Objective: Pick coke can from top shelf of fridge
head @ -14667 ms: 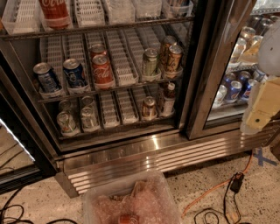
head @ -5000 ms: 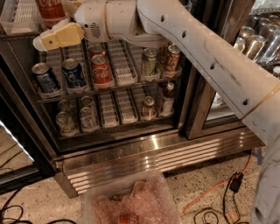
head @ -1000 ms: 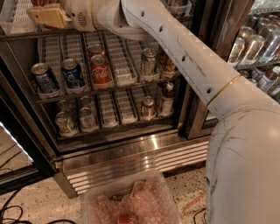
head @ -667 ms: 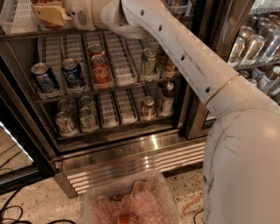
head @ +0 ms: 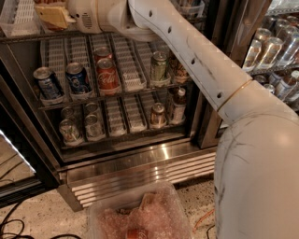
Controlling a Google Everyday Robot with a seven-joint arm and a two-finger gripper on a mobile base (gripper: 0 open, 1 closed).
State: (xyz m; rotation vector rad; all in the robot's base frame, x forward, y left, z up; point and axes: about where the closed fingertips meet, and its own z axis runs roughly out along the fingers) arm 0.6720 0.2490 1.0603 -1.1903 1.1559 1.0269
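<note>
Coke can (head: 46,2) sits on the top shelf (head: 23,37); my gripper (head: 53,16) is directly against it, presumably to grasp; whether it has closed, I cannot tell.

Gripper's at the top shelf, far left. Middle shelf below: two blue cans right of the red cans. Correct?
One slip: the camera view shows the blue cans left of the red cans, not right. The rest holds: the gripper is at the top shelf, far left.
</note>
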